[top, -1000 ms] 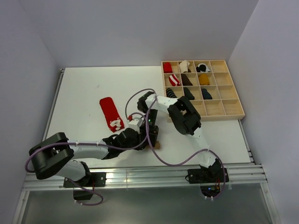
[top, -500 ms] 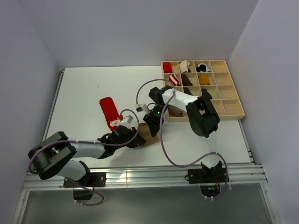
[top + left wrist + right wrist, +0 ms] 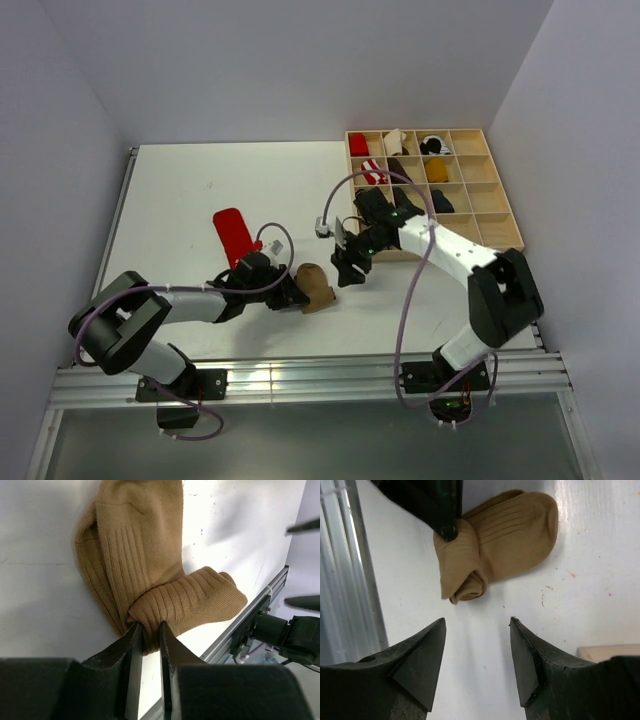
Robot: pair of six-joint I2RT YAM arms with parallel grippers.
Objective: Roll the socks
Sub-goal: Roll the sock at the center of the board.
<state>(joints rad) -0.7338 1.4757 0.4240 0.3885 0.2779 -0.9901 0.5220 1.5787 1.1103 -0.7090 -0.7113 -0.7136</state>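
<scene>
Tan sock (image 3: 135, 555) in near-shut left claw (image 3: 150, 626)

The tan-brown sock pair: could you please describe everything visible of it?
The tan-brown sock pair is ribbed knit fabric, folded over into a loose, partly rolled bundle lying on the white table. The left claw is shut on a fold at its edge. The open right claw is apart from it.

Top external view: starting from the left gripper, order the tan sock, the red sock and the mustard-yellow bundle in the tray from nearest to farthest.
1. tan sock: pinched in the left gripper, just to its right.
2. red sock: lying flat, up and to the left of it.
3. mustard-yellow bundle: in the wooden tray, far to the upper right.
</scene>
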